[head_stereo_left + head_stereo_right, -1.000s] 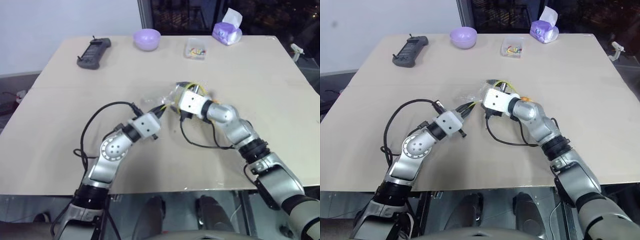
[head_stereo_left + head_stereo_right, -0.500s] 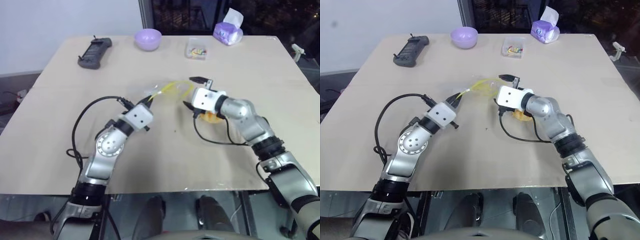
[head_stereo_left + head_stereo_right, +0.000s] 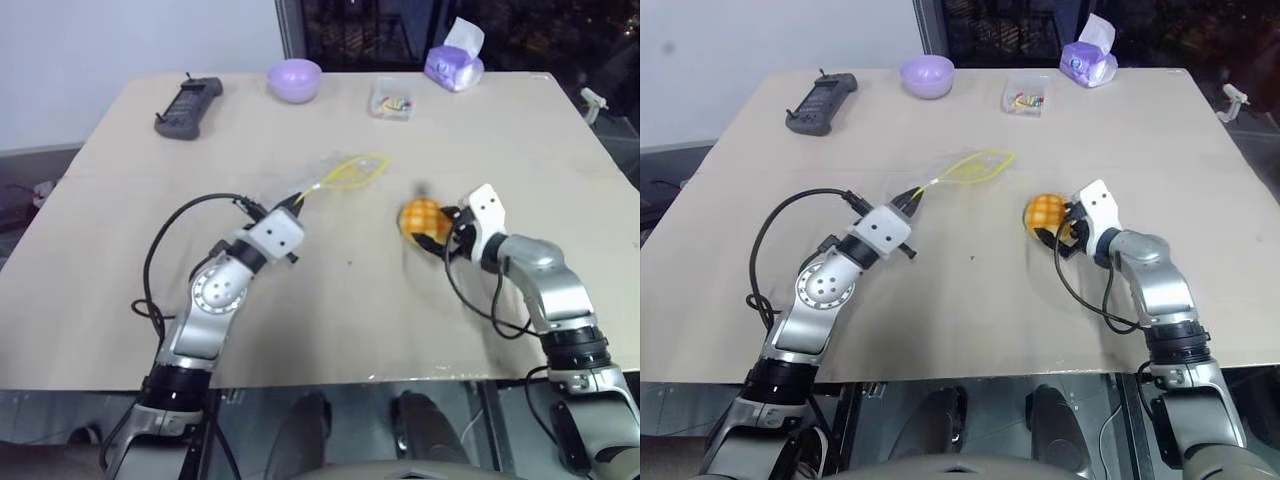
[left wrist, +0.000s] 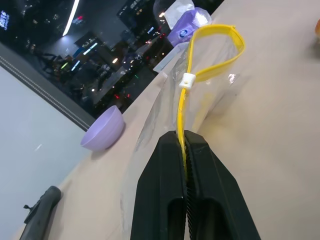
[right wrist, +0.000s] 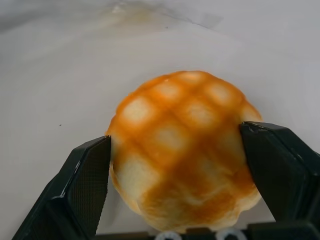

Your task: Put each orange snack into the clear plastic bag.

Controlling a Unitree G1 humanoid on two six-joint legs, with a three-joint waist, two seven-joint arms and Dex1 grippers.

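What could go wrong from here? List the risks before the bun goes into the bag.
1. The left gripper pinches only the yellow seal strip of the bag, so the mouth gapes narrowly; the bun may catch on the rim.
2. The right gripper has its fingers wide at the bun's sides; a hard squeeze could crush it, a weak one drop it.
3. Pushing the bun in could tug the strip from the left gripper.

table (image 3: 120,300) — tan | bowl (image 3: 294,78) | remote (image 3: 187,104) | bun (image 3: 422,217)
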